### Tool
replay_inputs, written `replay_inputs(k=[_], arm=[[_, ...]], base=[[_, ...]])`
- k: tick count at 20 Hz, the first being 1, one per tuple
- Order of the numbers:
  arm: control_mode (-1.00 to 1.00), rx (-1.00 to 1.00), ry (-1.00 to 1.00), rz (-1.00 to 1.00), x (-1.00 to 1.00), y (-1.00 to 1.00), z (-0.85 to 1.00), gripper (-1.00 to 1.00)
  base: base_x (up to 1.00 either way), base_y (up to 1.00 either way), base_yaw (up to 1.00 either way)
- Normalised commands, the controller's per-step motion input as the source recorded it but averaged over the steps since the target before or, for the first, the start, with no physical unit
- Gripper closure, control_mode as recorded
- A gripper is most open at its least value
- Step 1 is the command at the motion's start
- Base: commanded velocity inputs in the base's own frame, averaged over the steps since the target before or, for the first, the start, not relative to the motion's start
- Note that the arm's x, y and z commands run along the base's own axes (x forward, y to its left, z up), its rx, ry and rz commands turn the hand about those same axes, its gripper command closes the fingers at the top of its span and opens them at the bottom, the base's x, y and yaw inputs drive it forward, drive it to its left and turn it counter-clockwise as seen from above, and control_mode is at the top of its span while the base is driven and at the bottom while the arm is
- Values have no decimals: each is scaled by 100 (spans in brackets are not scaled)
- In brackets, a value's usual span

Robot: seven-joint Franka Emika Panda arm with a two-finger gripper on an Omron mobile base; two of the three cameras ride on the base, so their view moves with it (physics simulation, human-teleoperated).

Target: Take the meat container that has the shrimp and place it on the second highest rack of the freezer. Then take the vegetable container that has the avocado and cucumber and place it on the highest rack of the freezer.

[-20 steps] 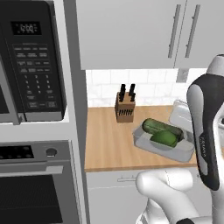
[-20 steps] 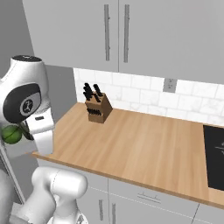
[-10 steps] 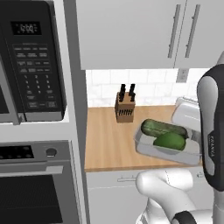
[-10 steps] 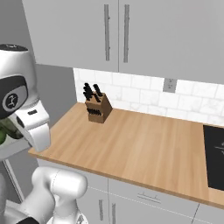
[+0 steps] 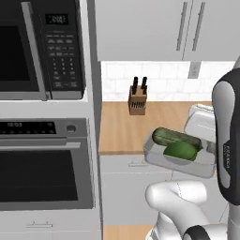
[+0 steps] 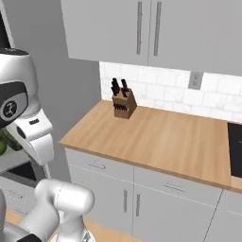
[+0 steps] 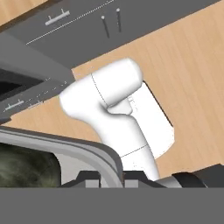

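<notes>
Kitchen cabinets run grey along the wall, with a wooden worktop carrying a knife block near the tiled backsplash, and a black microwave stacked over an oven on the left.

Now to the action: the tray with the cucumber and the avocado hangs in the air, off the front edge of the worktop and level with the cabinet fronts. It rides roughly flat, tipped only slightly, and that makes sense: both vegetables lie loose inside, touching each other, and a steep tilt would roll them out.

From the hand view, the tray's grey rim runs right down to the pincer, and the rim appears to pass between the 2 dark tips. So the pincer looks clamped on the tray's edge, gripping by the wall because the tray is too broad to span. The dark green at lower left there is likely the cucumber.

My read: this is the carry leg of step 2, the vegetable tray heading for the freezer's top rack. No freezer appears in these frames, so the base probably has driving or turning to do. An edge grip leaves the load hanging to one side, so slow, level travel seems wise.
</notes>
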Motion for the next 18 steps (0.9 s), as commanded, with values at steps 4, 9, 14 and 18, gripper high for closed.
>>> replay_inputs(k=[4,9,14,18], arm=[[100,0,0,0,0,0,0,100],[100,0,0,0,0,0,0,100],[100,0,0,0,0,0,0,100],[100,0,0,0,0,0,0,100]], base=[[-31,81,40],[13,97,65],[72,100,23],[56,100,-1]])
